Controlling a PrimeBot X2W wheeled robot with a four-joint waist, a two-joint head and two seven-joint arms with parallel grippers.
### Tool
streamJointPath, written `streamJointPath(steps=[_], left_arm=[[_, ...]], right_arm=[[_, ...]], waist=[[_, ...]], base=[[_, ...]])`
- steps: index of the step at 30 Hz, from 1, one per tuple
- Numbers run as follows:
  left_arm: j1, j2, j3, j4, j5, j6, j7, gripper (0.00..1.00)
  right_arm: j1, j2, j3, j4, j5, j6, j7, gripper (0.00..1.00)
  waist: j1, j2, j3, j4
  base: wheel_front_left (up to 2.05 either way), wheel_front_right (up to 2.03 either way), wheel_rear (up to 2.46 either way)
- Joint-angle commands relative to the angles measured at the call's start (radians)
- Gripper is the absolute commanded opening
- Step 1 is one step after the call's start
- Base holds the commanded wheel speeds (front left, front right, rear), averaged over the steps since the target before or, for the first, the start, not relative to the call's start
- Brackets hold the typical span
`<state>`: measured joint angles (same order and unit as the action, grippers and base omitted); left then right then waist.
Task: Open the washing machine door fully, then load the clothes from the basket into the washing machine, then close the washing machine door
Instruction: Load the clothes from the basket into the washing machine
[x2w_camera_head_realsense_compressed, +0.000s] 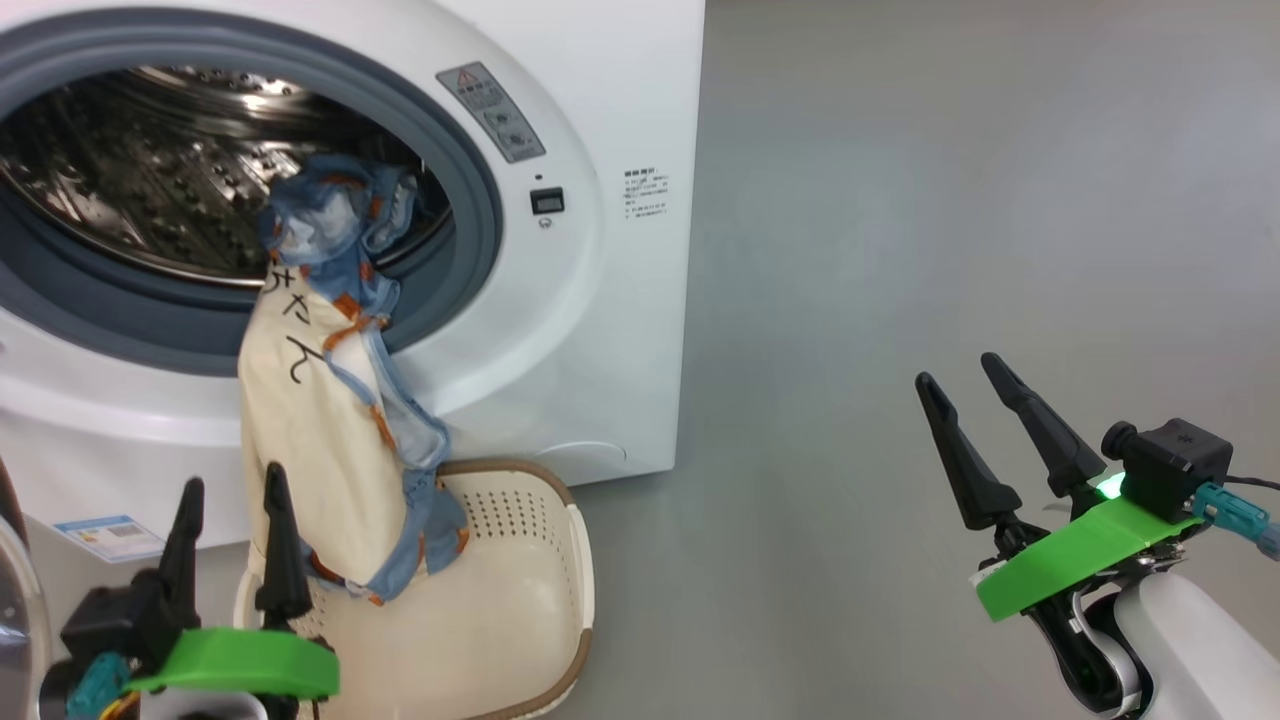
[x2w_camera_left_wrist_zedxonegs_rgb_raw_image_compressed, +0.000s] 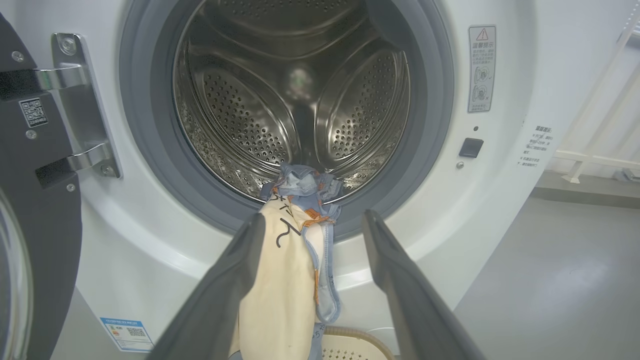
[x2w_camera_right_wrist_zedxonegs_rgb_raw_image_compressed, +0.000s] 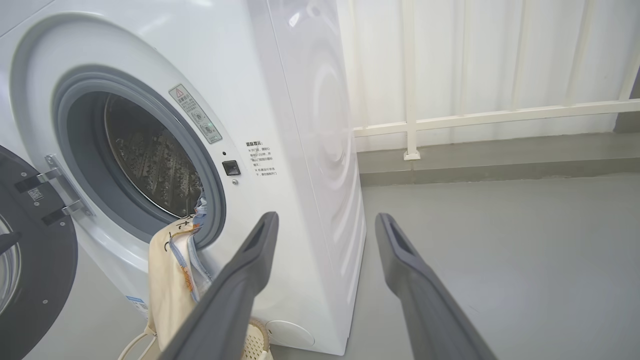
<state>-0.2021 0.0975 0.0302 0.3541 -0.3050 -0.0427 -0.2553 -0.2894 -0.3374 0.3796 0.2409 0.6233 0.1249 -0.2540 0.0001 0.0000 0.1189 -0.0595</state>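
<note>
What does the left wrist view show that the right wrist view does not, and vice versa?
Left wrist view: the open left gripper facing straight into the drum, down to its back wall. Right wrist view: the open right gripper and the side panel of the washing machine. Both: the clothes hanging over the gasket, and the washing machine door swung open.

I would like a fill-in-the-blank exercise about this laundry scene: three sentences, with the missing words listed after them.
1. The door of the washing machine stands ____.
2. The clothes hang from the drum down into the ____.
3. The left gripper and the right gripper both hold ____.
Missing words: open; basket; nothing.
</note>
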Motion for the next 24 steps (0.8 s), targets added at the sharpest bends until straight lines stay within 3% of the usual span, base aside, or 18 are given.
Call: streamJointPath(steps=[1, 24], left_arm=[[0.007, 0.011, 0.026, -0.039, 0.011, 0.007, -0.006, 1.0], [0.069, -0.022, 0.012, -0.089, 0.008, -0.007, -0.006, 1.0]], right_arm=[[0.012, -0.011, 0.009, -0.018, -0.009, 0.006, -0.008, 1.0], [0.022, -0.018, 0.004, -0.014, -0.019, 0.006, -0.008, 1.0]], waist=[[-0.0001, 0.0, -0.021, 0.003], [-0.0001, 0.0, -0.022, 0.015]], base=[[0.0, 0.0, 0.0], [0.0, 0.0, 0.0]])
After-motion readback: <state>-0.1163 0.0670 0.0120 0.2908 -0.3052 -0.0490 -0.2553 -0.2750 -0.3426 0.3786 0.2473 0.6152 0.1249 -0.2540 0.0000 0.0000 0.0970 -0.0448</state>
